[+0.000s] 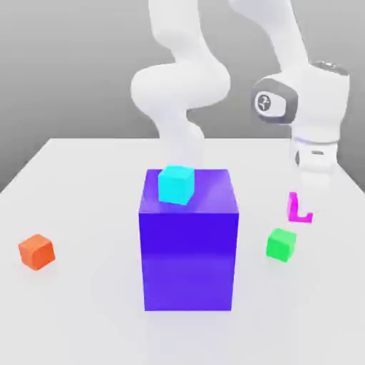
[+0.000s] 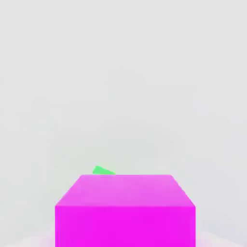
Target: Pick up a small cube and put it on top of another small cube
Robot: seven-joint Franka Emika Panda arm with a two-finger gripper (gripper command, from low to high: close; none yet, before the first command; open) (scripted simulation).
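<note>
Gripper [image 1: 302, 207] closed on level magenta cube [image 2: 125, 212]

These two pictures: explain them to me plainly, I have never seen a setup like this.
Both are simulator renders of one moment. The exterior view looks from off the arm at a white table and a white robot arm with a two-finger tool at its end. The hand view comes from a camera on that hand. On the table stand a large purple block with a cyan cube on top, an orange cube at the exterior view's left, and a green cube at its right. The tool is shut on the small magenta cube, held up above the green cube, whose tip peeks out behind it in the hand view.
</note>
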